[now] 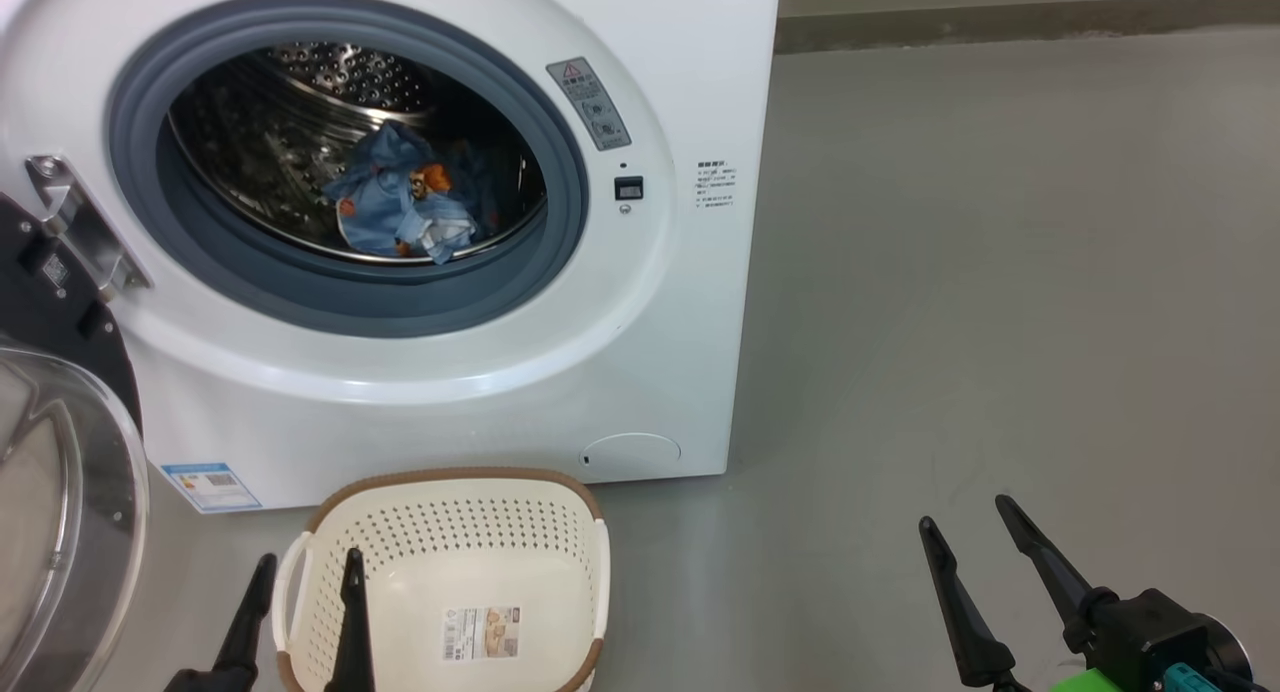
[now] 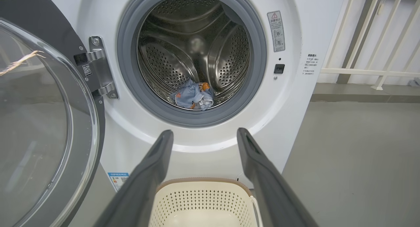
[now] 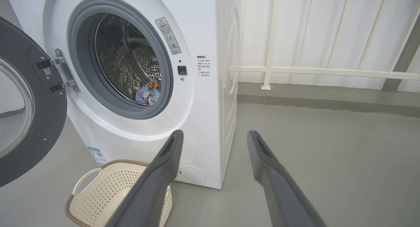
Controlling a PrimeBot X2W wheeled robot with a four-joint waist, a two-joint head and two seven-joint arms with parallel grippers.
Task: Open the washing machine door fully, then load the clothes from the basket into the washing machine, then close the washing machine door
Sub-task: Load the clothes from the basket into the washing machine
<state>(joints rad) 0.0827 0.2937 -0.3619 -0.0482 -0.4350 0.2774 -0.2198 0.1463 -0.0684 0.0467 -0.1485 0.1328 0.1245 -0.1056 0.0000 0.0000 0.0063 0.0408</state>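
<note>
At far left, the washing machine door (image 1: 70, 472) stands swung wide on its hinge, glass bowl facing me, so I count the opening step as done. Next, my left gripper (image 1: 308, 562) hangs low over the near left corner of the basket (image 1: 470, 532), fingers spread apart and holding nothing. The basket sits on the floor just in front of the washing machine (image 1: 400, 412), and in it I see only the label sticker on its bottom. Above, the clothes (image 1: 405, 207) lie in a blue heap at the front of the steel drum; I judge loading complete, though I cannot tell the garments apart. At right, my right gripper (image 1: 964, 512) hovers over the floor, likewise spread and empty. What remains, in my reading: closing the door
</note>
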